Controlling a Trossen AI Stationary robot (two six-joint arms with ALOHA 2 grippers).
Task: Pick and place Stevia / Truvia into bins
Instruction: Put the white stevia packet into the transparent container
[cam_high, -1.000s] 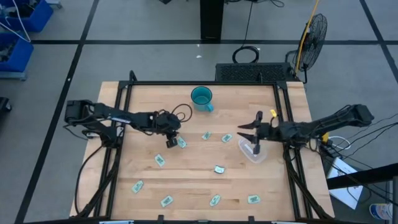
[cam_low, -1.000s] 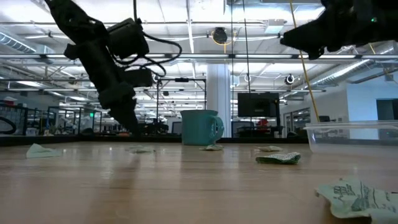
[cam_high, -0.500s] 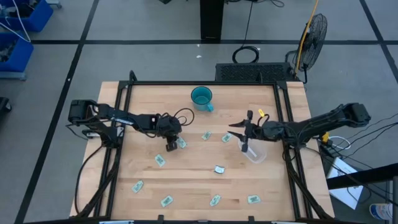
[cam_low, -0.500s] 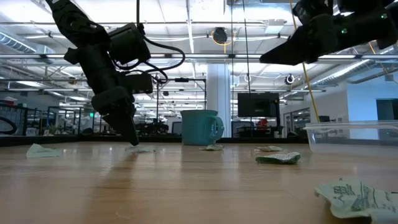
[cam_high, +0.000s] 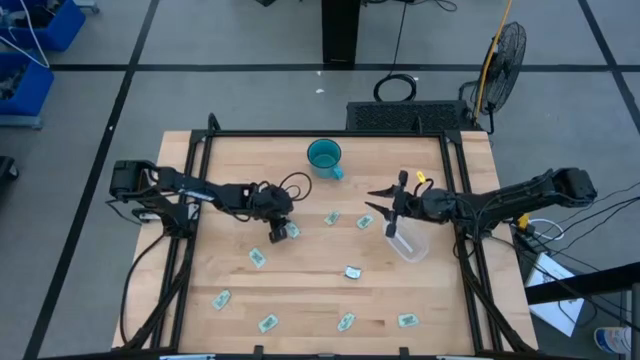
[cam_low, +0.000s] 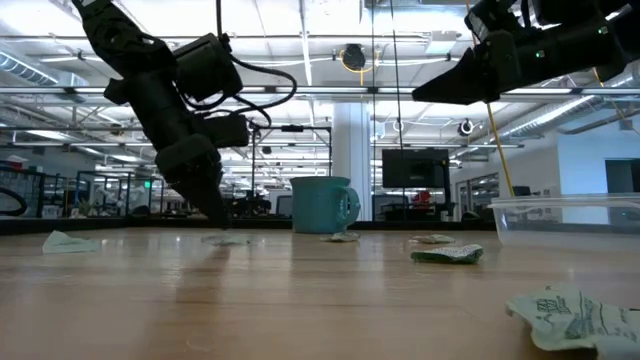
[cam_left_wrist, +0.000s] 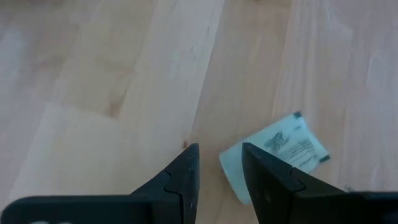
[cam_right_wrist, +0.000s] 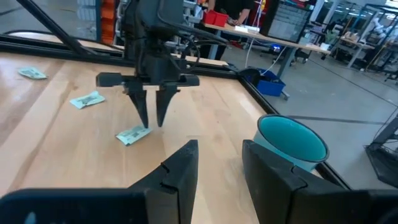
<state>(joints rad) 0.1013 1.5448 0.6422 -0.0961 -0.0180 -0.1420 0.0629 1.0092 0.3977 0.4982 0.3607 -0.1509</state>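
Several pale green and white Stevia sachets lie flat on the wooden table, among them one (cam_high: 291, 230) under my left gripper (cam_high: 277, 232), two near the middle (cam_high: 331, 217) (cam_high: 364, 222), and others along the near edge (cam_high: 345, 321). My left gripper (cam_left_wrist: 221, 152) is open and points down, with its fingertips at the end of that sachet (cam_left_wrist: 280, 149). The clear tub (cam_high: 408, 243) stands at the right. My right gripper (cam_high: 385, 210) is open and empty, raised just left of the tub. My left gripper comes at the sachet from above with its fingers pointing down. One finger (cam_left_wrist: 264, 180) stands over the sachet's near end (cam_left_wrist: 231, 167), and the sachet lies flat on the table. I cannot tell whether the fingers touch it.
A teal mug (cam_high: 324, 157) stands near the far edge, and it shows close ahead of my right gripper (cam_right_wrist: 292, 143). A crumpled sachet (cam_low: 445, 254) lies left of the tub (cam_low: 565, 220). Black frame rails run along the table's left and right sides.
My left gripper has come down a little onto the sachet's end. My right gripper has moved from above the tub toward the table's left and now hangs beside it. No sachet has moved.
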